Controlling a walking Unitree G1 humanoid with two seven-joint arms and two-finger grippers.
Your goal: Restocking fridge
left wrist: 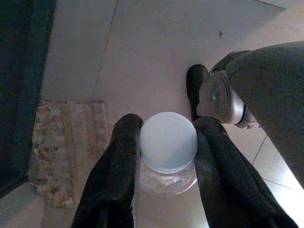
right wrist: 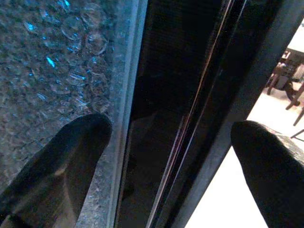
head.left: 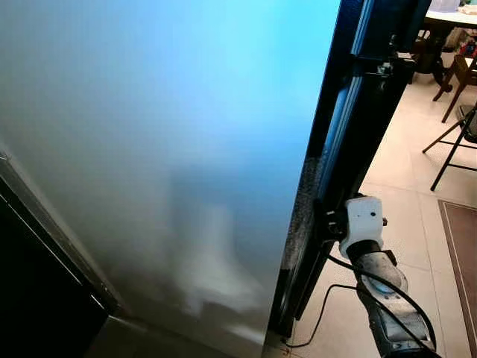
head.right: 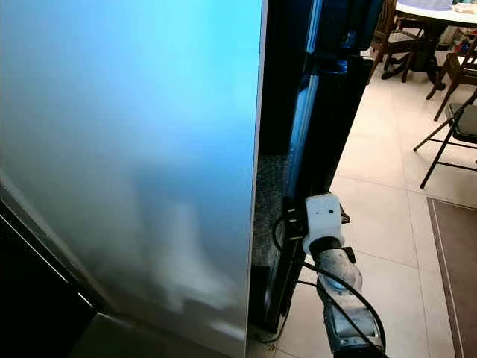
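Observation:
A glossy grey fridge door (head.left: 164, 149) stands close in front of me and covers most of the eye views. My right arm (head.left: 363, 224) reaches to the door's right edge, low down. In the right wrist view my right gripper (right wrist: 171, 137) is open. One finger (right wrist: 71, 156) lies by a bubble-textured side panel (right wrist: 57, 61). The other finger (right wrist: 270, 171) lies beyond a dark glossy panel (right wrist: 190, 95). My left gripper (left wrist: 168, 128) hangs above the floor, shut on a clear bottle with a white cap (left wrist: 168, 142).
A dining table (head.left: 455, 19) and wooden chairs stand at the far right, with a black folding chair (head.left: 456, 142) nearer. A brown rug (head.left: 462, 253) and a black cable (head.left: 320, 313) lie on the tiled floor. A patterned mat (left wrist: 66, 147) lies below my left gripper, beside a dark panel (left wrist: 266, 85).

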